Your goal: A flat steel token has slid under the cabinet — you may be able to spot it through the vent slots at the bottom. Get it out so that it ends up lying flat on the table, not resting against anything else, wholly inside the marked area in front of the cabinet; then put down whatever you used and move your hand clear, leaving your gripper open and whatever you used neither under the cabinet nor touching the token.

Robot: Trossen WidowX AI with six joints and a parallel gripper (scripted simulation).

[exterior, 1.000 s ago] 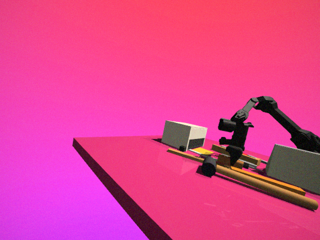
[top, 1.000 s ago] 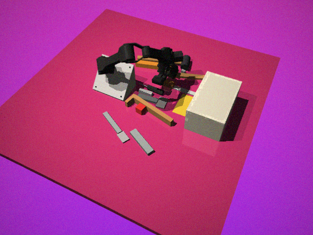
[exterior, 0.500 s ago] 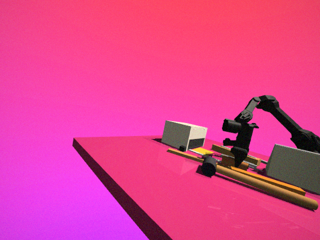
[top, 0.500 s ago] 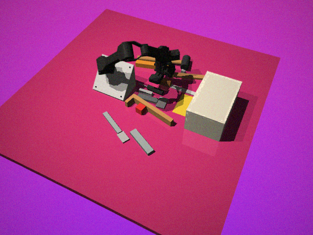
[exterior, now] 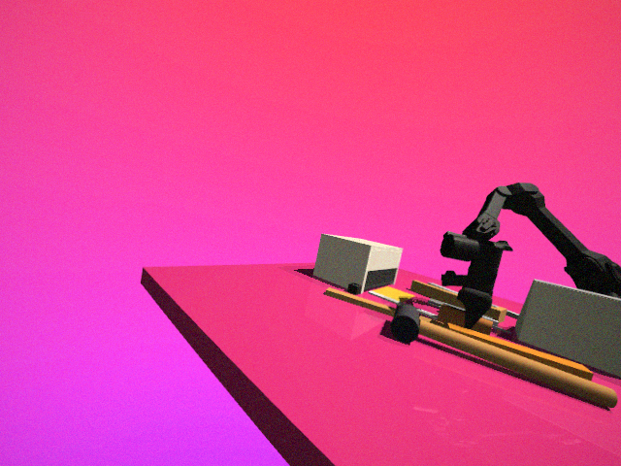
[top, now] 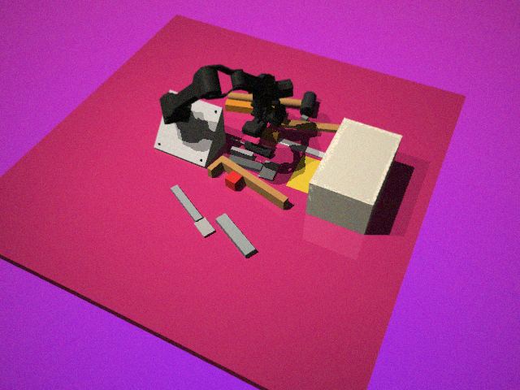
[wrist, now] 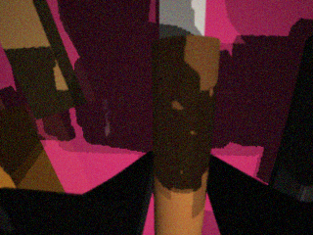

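Observation:
My gripper (top: 267, 126) (exterior: 470, 318) (wrist: 178, 158) points down and is shut on the wooden handle (top: 271, 135) (exterior: 449, 314) (wrist: 168, 122) of a tool. A thin silver strip (top: 311, 149) (wrist: 177, 15) runs from the handle's far side towards the cabinet (top: 357, 157) (exterior: 341, 260); its far end is hidden in the top view. The yellow marked area (top: 303, 174) (exterior: 393, 293) lies in front of the cabinet. The dark opening (exterior: 380, 277) at the cabinet's base shows in the exterior view. I cannot make out the steel token.
A mallet (top: 308, 102) (exterior: 405, 322) and an orange bar (top: 238, 106) lie on one side, with a wooden stick (top: 327, 127) (exterior: 361, 299) reaching alongside the cabinet. On the other side lie an angled wooden bar (top: 264, 188), a red block (top: 233, 180) and a grey flat-ended tool (top: 245, 162).

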